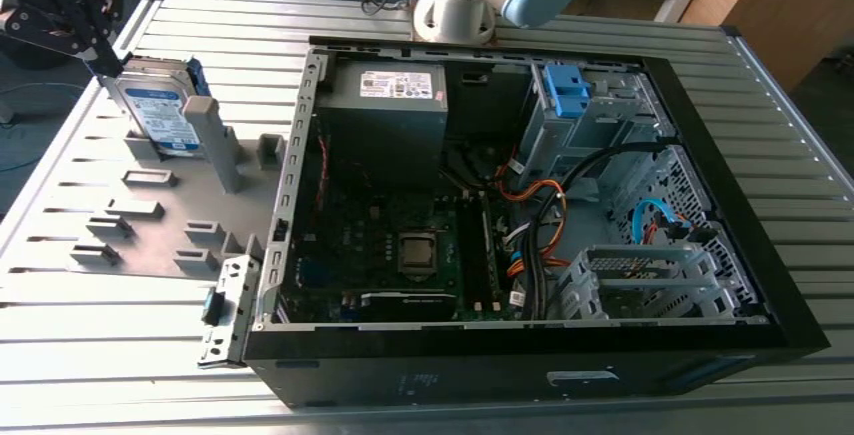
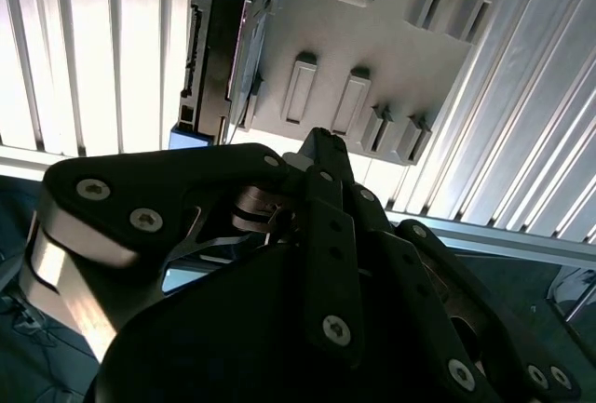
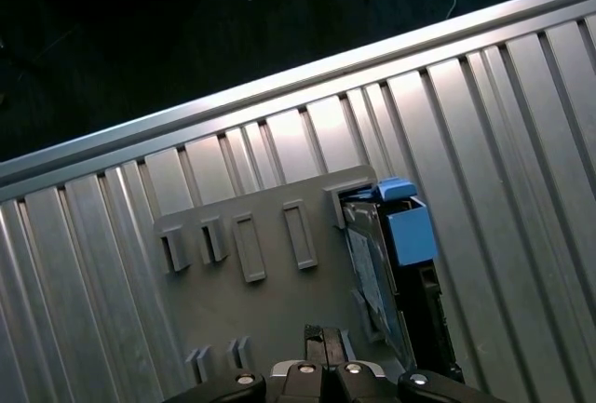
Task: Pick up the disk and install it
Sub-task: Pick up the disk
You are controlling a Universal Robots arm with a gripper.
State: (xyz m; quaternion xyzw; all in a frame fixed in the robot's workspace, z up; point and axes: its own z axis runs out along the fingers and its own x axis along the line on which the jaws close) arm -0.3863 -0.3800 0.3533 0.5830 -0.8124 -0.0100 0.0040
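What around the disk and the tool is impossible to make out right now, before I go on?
- Exterior view: the tool is cut off by the top-left edge; contact with the disk is unclear.
- Exterior view: the grey holder hides the disk's lower edge.
- Second wrist view: the disk shows edge-on, with its label face turned away.

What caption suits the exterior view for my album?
Gripper close to the disk, standing on edge in a grey holder beside the open computer case.
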